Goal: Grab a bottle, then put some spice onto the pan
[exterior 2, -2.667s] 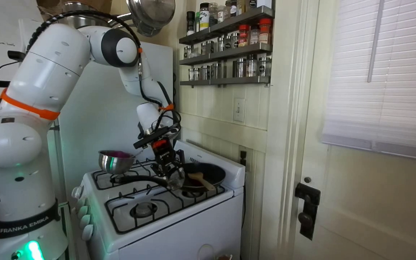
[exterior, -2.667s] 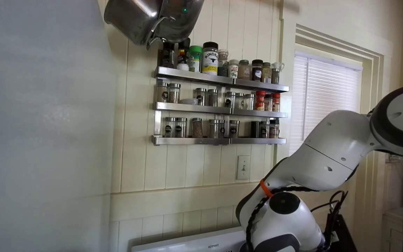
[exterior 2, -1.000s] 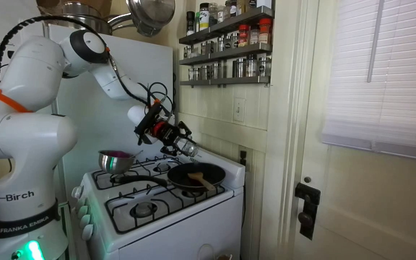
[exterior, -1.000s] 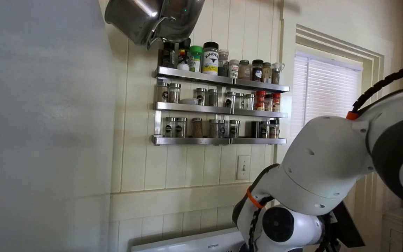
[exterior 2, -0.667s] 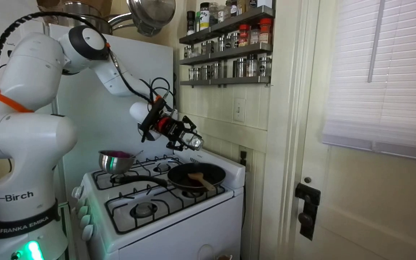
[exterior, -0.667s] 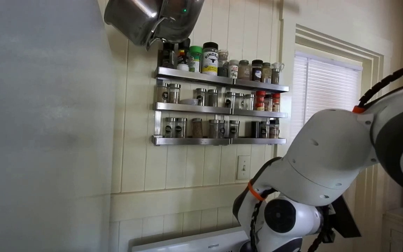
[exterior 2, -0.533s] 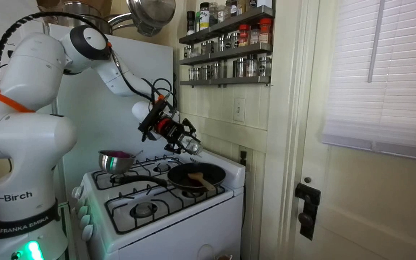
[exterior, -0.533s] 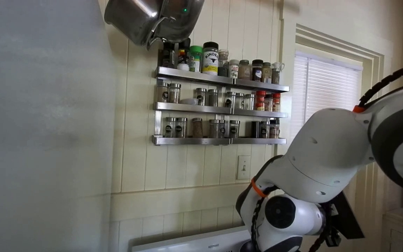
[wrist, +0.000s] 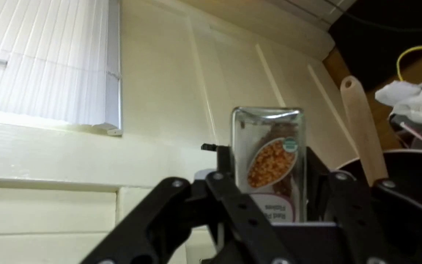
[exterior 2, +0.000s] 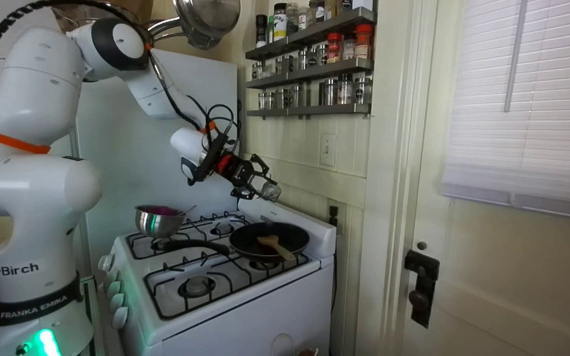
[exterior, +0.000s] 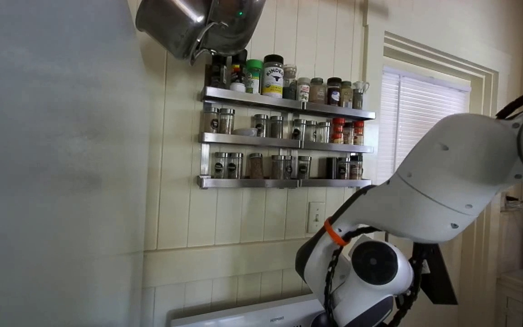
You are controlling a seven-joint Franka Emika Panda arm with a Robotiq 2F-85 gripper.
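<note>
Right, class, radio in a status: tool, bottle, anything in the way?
Tool gripping spice bottle. Bottle higher than pan. Wooden spatula in pan, its handle across rim, possibly in the way.

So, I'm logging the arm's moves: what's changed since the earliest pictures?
In an exterior view, the gripper moved up and right; its bottle tipped from steeply downward to nearer level. Nothing was let go. The pan, wooden utensil and steel pot stayed put.
</note>
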